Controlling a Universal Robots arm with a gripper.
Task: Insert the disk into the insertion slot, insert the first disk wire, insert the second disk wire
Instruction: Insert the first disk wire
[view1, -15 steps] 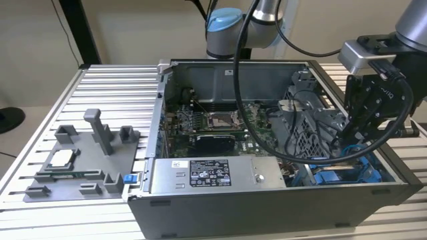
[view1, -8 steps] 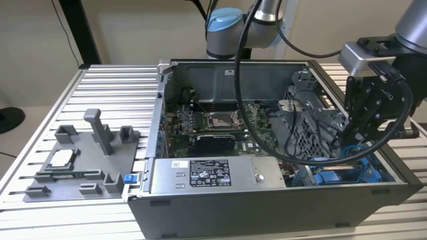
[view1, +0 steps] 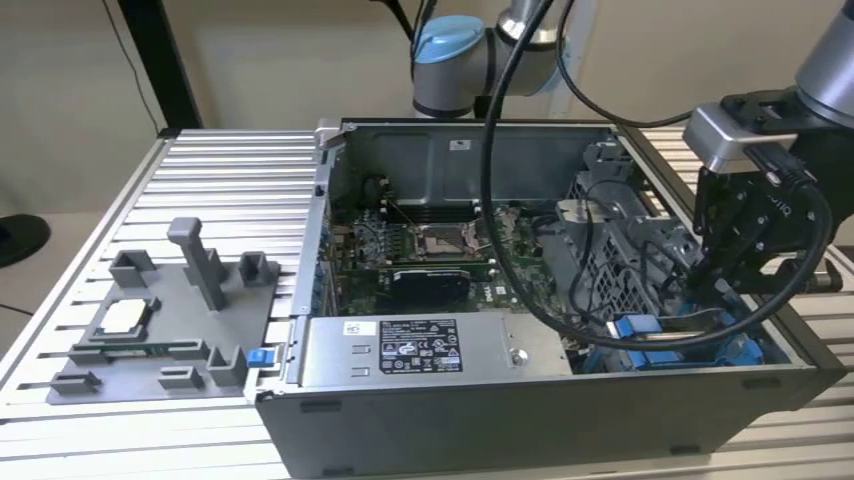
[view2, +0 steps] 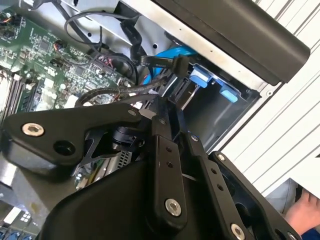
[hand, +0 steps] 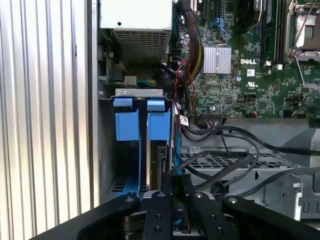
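Gripper: the gripper (view1: 705, 285) is positioned inside the computer case (view1: 534, 420), at the near corner on the exterior view's right, right over the insertion slot (hand: 106, 150).
Grip: the jaws are drawn together to a narrow tip, as seen in the second wrist view on the gripper (view2: 167, 102); whether anything is pinched between them cannot be told.
Disk: the disk (hand: 159, 131) is seated on edge in its blue caddy inside the insertion slot, just beyond the gripper's tip.
Slot contents: two blue caddy ends are held side by side at the slot's rim. The one with the disk is on the side towards the motherboard (hand: 240, 75), and the second blue caddy (hand: 127, 125) is against the case wall.
Obstructions: black cables (hand: 225, 155) are looped over the perforated cage beside the slot and pass close to the gripper. A blue cable (view2: 170, 52) is routed by the slot mouth.
Power supply: a grey labelled box (view1: 400, 345) is mounted along the case's near edge, just beside the slot.
Case floor: the motherboard is fixed there, with a finned heatsink (hand: 216, 59) on it.
Table: the case is carried by a ribbed aluminium table (view1: 80, 230). A grey fixture tray (view1: 160, 320) is laid near the table edge on the exterior view's left, well apart from the gripper.
Person: a hand (view2: 305, 210) is seen outside the case, by the table.
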